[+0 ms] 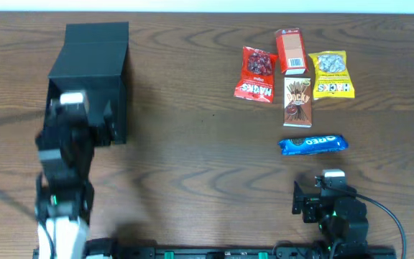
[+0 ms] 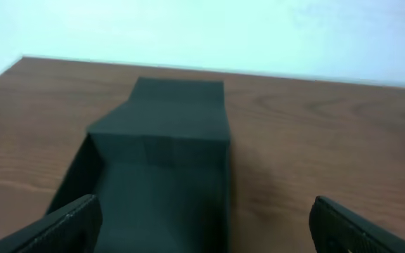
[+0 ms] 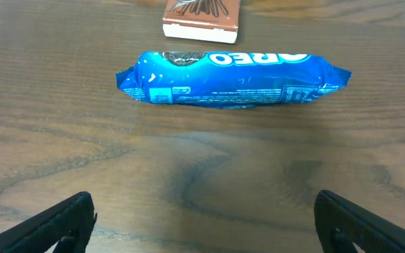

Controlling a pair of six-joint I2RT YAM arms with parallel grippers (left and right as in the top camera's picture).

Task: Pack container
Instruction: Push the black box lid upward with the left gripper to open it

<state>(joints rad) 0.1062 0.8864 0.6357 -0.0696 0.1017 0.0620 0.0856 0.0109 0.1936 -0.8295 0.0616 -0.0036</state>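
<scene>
Both gape wide, empty: left end effector [image 2: 209, 226] at the container [image 1: 92, 65], right end effector [image 3: 202, 221] near the Oreo pack [image 3: 230, 77].

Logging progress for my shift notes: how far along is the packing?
Done: the container looks open. In hand: nothing; left gripper hovers open at it, right gripper open before the Oreo pack. Left: all five snacks lie out on the table.

container [image 1: 95, 61] near corner hidden beneath left arm [image 1: 63, 162], brown snack box [image 3: 201, 20] cut off at top edge
</scene>
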